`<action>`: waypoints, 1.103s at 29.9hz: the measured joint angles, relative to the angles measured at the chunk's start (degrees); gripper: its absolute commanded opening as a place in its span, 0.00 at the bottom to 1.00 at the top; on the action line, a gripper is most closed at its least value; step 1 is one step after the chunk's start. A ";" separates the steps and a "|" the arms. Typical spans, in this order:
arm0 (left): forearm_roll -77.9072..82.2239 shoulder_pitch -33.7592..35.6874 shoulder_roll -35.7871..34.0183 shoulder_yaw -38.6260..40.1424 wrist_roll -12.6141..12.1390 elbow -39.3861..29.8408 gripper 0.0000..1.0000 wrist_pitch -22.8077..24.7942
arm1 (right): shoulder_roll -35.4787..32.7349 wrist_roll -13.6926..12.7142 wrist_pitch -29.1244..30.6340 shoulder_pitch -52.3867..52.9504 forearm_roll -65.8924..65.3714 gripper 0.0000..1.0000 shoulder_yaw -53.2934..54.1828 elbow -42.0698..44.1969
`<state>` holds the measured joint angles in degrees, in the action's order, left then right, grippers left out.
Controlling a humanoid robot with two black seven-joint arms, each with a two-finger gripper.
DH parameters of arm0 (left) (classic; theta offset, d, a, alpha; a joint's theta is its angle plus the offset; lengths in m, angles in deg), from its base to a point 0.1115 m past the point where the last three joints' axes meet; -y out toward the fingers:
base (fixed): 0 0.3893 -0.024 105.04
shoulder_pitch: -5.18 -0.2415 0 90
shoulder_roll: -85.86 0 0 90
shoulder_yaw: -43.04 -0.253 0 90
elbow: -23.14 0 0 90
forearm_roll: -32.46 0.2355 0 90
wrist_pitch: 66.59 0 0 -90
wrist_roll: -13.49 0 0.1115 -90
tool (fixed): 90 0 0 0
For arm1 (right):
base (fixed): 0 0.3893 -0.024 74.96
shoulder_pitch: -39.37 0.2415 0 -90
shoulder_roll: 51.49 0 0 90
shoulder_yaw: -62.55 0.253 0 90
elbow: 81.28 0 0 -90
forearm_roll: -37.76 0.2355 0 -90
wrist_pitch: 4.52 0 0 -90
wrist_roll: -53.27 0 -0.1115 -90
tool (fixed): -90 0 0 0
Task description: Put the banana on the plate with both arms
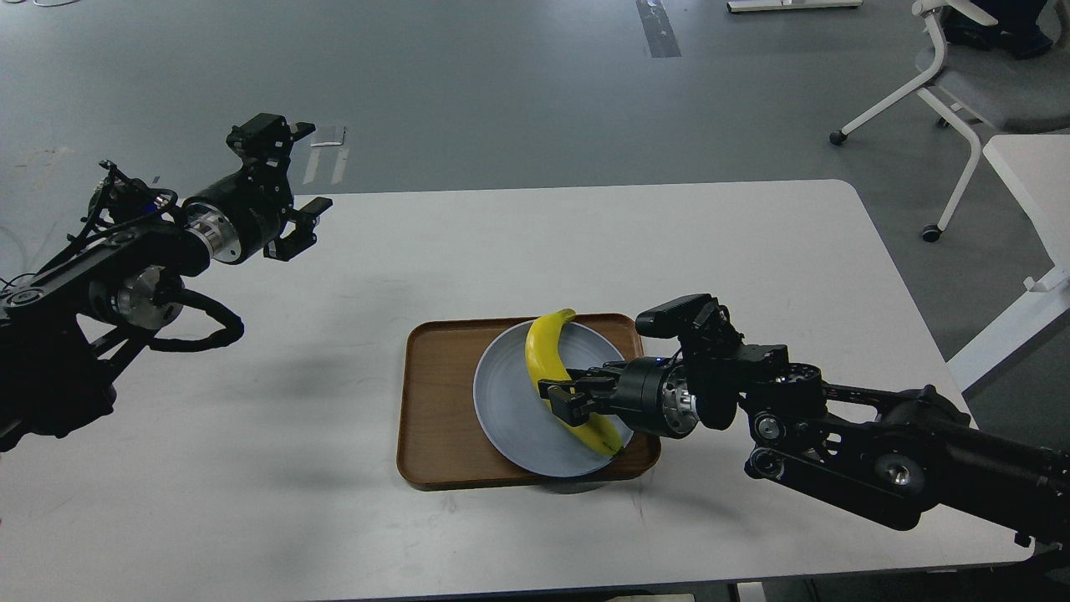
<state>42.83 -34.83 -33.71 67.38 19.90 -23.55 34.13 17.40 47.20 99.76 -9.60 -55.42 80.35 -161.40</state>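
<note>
White table (251, 468): carries a brown wooden tray (435, 418) at centre.
Plate (510, 401): pale blue-grey, on the tray's 3 o'clock half.
Banana (543, 347): lies across the plate, stem toward 12 o'clock.
Right gripper (562, 400): fingers clamped around the banana's middle.
Left gripper (292, 180): at 10 o'clock, fingers spread, holding nothing.

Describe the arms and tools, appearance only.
Both arms are black, built of thick rounded segments with silver joint rings. The left arm trails a looped black corrugated cable. The right arm shows round joint caps and a small black box above its wrist. The left tool is black, with blocky fingers. The right tool is black, with short fingers.
</note>
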 measured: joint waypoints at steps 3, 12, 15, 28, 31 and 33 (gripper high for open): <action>0.00 0.00 0.00 0.01 0.00 -0.01 0.99 0.00 | 0.60 -0.05 -0.15 -0.08 1.51 0.98 1.05 0.46; 0.00 0.00 -0.14 0.01 0.00 -0.07 0.99 0.00 | 1.26 -0.84 -0.17 0.94 13.15 1.00 9.10 1.41; -0.06 0.00 -0.14 0.13 0.00 -0.08 0.99 0.05 | 1.27 -0.86 -0.15 1.59 16.88 1.00 14.95 3.67; -1.06 -3.19 2.93 9.04 10.38 -3.83 0.99 0.72 | 1.18 -0.42 2.40 0.72 69.58 1.00 40.84 20.40; -1.07 -5.11 3.66 10.07 11.97 -5.12 0.99 0.80 | 1.55 -0.42 8.57 -1.14 71.40 1.00 45.24 22.40; -1.18 -6.63 4.06 11.35 12.28 -6.01 0.99 0.98 | 2.17 -0.42 12.07 -2.29 71.64 1.00 47.13 22.73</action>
<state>41.66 -41.46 -29.65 78.73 32.18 -29.56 35.11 19.57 46.78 111.83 -11.89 16.22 127.48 -138.67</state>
